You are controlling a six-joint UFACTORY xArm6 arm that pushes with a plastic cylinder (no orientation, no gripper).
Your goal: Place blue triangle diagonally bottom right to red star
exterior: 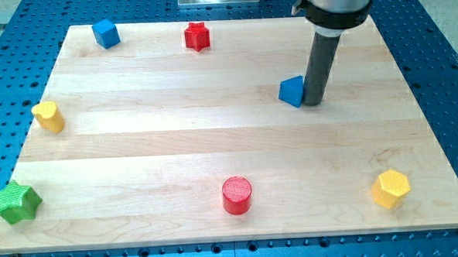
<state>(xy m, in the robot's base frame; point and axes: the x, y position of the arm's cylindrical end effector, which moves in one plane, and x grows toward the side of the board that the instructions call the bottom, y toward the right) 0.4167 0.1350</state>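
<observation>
Triangle in blue, the blue triangle [292, 91] is sitting in the upper right part of the worktop [214, 145], well to the view's right of the red star [197, 36] and lower than it. My tip [313, 102] is standing just beside the triangle's right face, apparently touching it; being a plain rod, this tool is grasping nothing and can only be pressing sideways. Standing on that side is suiting a push toward the view's left, which I judge would be bringing the triangle closer to the star while keeping it below and right of it. The triangle is already lying diagonally down-right of the star, though far off.

Farther out, a blue cube [105, 33] is resting at the top left, a yellow block [49, 116] at the left edge, a green star [17, 203] at the bottom left, a red cylinder [236, 195] at the bottom centre, and a yellow hexagon [390, 188] at the bottom right.
</observation>
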